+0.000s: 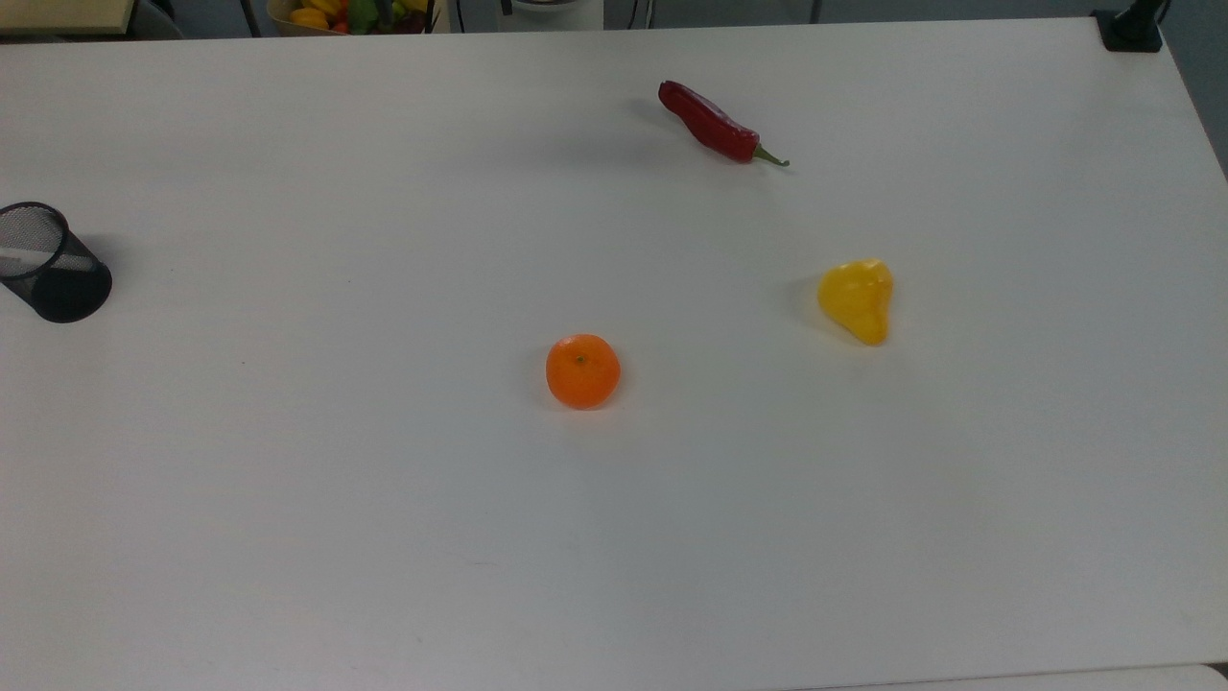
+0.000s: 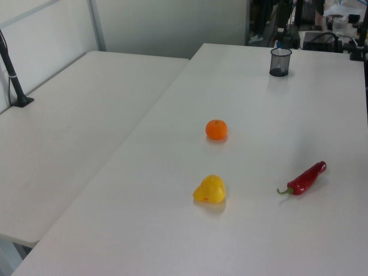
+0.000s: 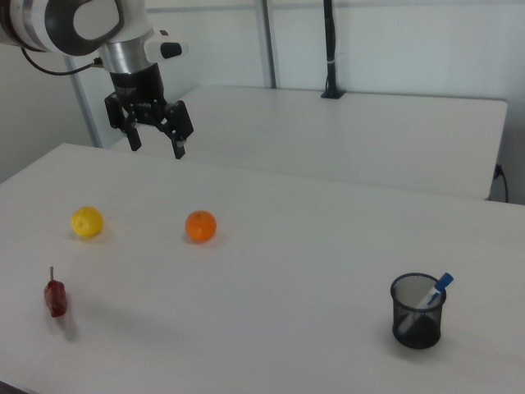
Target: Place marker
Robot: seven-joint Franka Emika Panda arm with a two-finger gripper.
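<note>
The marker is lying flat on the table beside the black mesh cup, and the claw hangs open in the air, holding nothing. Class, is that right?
Not quite. The marker is not lying on the table; it stands tilted inside the black mesh cup, its blue cap poking above the rim, as the right view shows. The rest holds: the claw hangs open in the air, holding nothing.
</note>
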